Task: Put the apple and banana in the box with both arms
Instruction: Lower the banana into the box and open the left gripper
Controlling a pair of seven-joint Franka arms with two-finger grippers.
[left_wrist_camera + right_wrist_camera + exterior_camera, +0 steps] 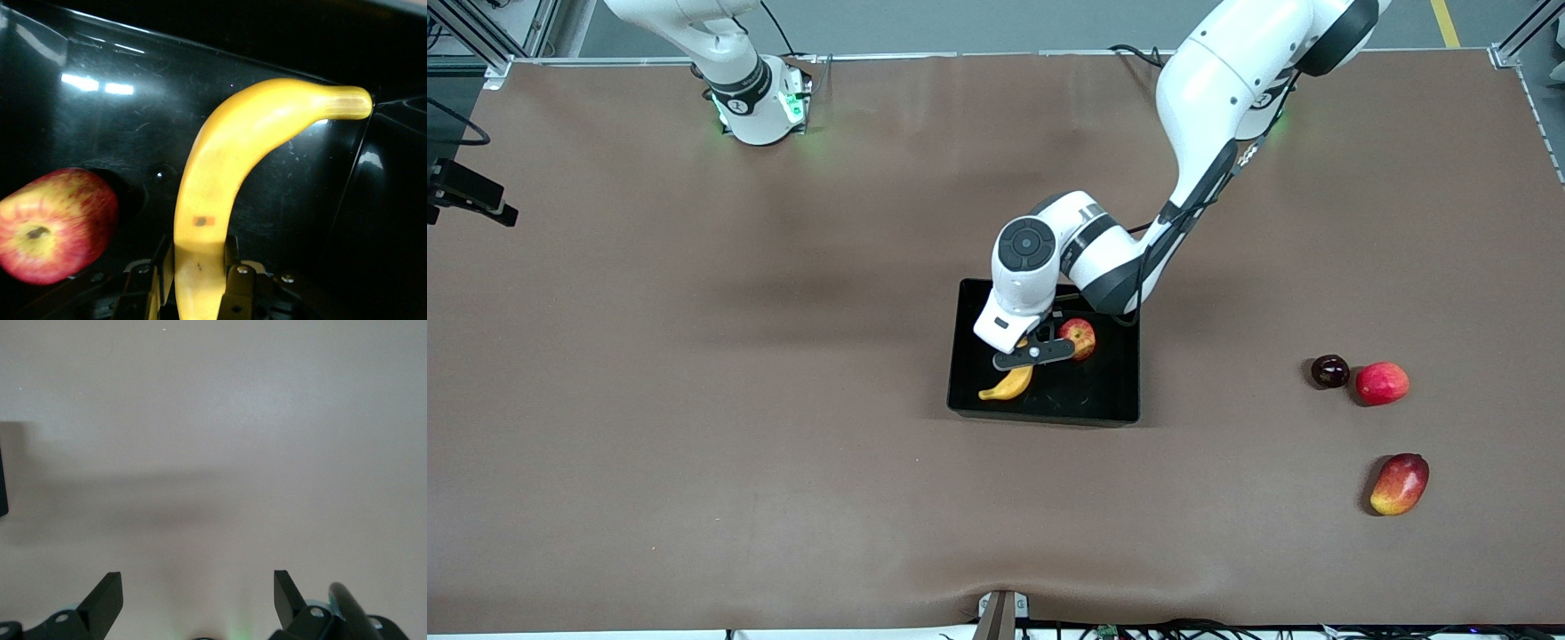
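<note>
Left gripper (pixel 1034 353), over the box (pixel 1120 409), clenches the banana (pixel 227 167); the apple (pixel 1079 337) lies beside its fingers. Released carelessly, the banana may knock the apple. Right gripper (pixel 198 597) waits, spread.

Two glossy white jointed arms with black joint bands, black cables, green base lights, black fingers (pixel 107 600).
</note>
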